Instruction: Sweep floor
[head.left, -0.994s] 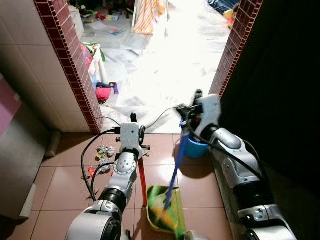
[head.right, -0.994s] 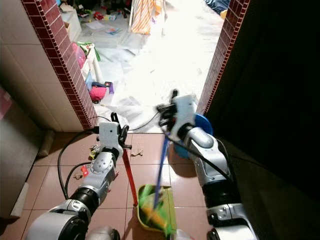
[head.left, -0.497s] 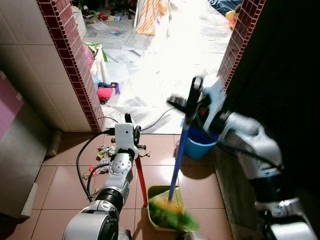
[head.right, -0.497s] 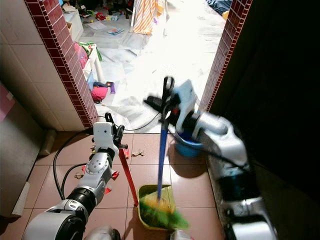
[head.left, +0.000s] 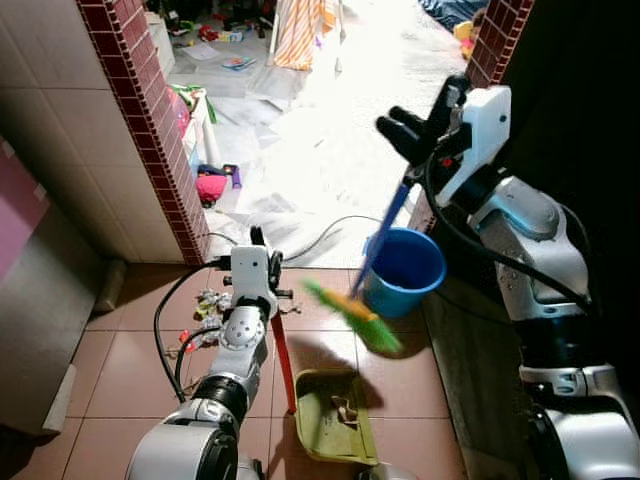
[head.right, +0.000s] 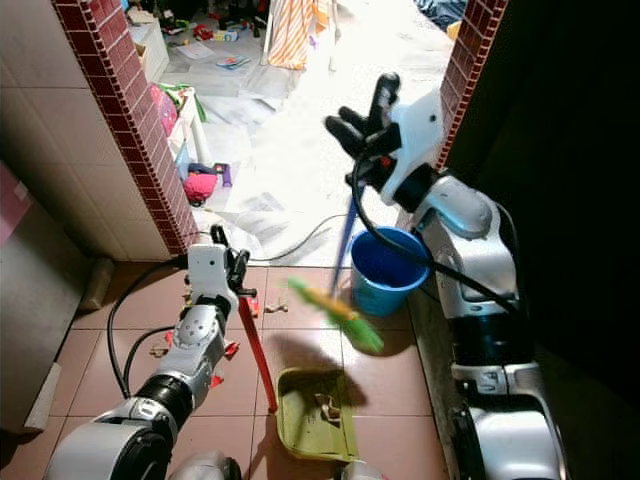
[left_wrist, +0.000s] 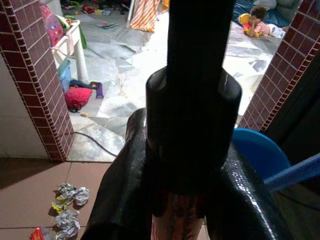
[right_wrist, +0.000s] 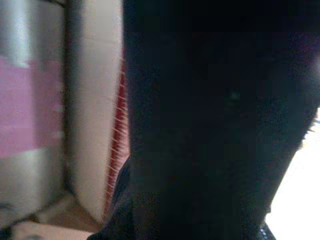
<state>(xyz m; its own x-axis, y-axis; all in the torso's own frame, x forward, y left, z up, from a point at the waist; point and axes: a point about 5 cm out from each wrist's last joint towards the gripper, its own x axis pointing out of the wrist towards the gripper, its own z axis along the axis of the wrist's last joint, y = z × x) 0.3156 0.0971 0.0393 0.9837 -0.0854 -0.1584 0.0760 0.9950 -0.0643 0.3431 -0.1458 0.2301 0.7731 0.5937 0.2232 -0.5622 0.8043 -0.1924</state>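
Green dustpan (head.left: 335, 415) on the brown tile floor (head.left: 130, 375), taken as landmark: it lies flat, a small crumpled scrap of litter (head.left: 345, 408) inside near its middle, the rest of its tray bare. Its red handle (head.left: 283, 362) rises from the pan's left edge up to the left gripper (head.left: 256, 262), whose black fingers are clamped on the handle's top; the left wrist view has the red shaft pinched between them. Beyond the dustpan and to its right stands a blue bucket (head.left: 404, 271) by the dark wall; its inside looks plain blue, contents not discernible. The broom (head.left: 352, 312), green and yellow bristles blurred, hangs in the air above the dustpan's far edge, clear of the floor, between pan and bucket. Its blue stick (head.left: 383, 237) slants up past the bucket rim to the right gripper (head.left: 418, 128), raised high above the bucket, fingers closed round the stick's upper end. Left of the dustpan, past the red handle, crumpled wrappers (head.left: 208, 303) lie on the tiles near the foot of a red-brick pillar (head.left: 150, 130). A black cable (head.left: 170, 310) loops over the floor by them
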